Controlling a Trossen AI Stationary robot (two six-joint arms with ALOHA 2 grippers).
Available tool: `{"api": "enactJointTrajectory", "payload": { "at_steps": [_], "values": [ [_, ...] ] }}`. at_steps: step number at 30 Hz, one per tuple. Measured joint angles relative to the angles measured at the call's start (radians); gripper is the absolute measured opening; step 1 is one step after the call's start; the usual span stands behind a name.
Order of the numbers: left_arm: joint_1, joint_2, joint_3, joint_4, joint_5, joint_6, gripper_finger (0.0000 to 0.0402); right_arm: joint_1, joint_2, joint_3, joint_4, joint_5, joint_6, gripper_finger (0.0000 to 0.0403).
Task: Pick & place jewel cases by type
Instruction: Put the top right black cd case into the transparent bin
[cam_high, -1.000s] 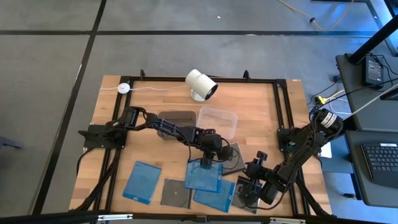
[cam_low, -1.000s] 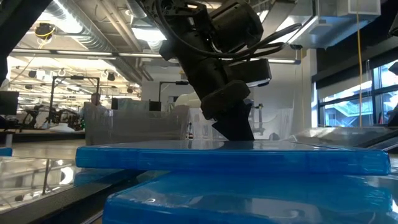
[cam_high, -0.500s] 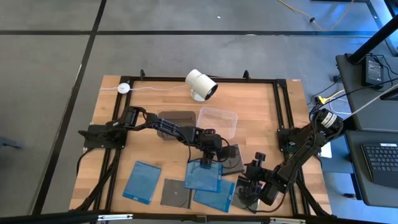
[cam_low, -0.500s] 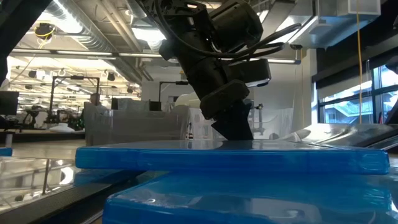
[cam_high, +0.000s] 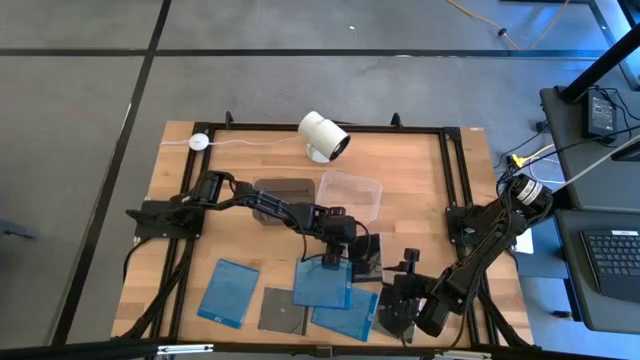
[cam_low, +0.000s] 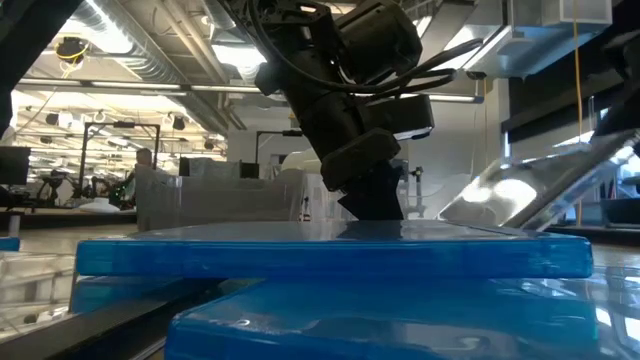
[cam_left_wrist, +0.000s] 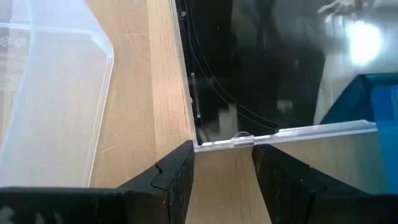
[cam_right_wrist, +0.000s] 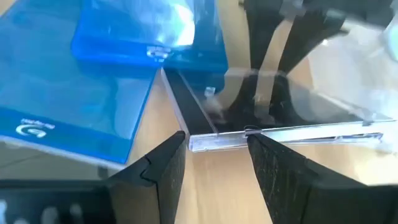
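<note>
Wooden table (cam_high: 420, 170) in a black frame, grey floor around it, open workshop behind. Two tubs at the back: clear tub (cam_high: 350, 192) looks empty, darker tub (cam_high: 283, 190) not readable from above. Sorting judged barely begun, since all jewel cases in view lie outside the tubs. Three blue cases (cam_high: 228, 292) and two dark cases (cam_high: 283, 310) lie flat near the front edge, two of the blue ones overlapping. Left gripper (cam_high: 335, 262) down at mid-table, jaws apart, tips at the edge of a dark disc case (cam_left_wrist: 261, 68) that is tilted; no grip shown. Right gripper (cam_high: 398, 308) at front right, jaws likewise apart, with the same dark case (cam_right_wrist: 292, 118) across its tips and tilted up off the wood. Cannot tell whether this case is carried or only propped. Left to do: every case into its tub.
</note>
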Motion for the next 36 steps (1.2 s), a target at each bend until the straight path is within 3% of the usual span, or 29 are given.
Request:
{"api": "enactJointTrajectory", "payload": {
  "at_steps": [30,36],
  "values": [
    [-0.004,0.0,0.003,-0.009,-0.012,-0.022,0.0161,-0.016,0.006,-0.006,0.173,0.153,-0.43,0.0183],
    [-0.004,0.0,0.003,-0.01,-0.012,-0.022,0.0161,-0.041,0.007,-0.008,0.177,0.169,-0.445,0.0183]
  ]
}}
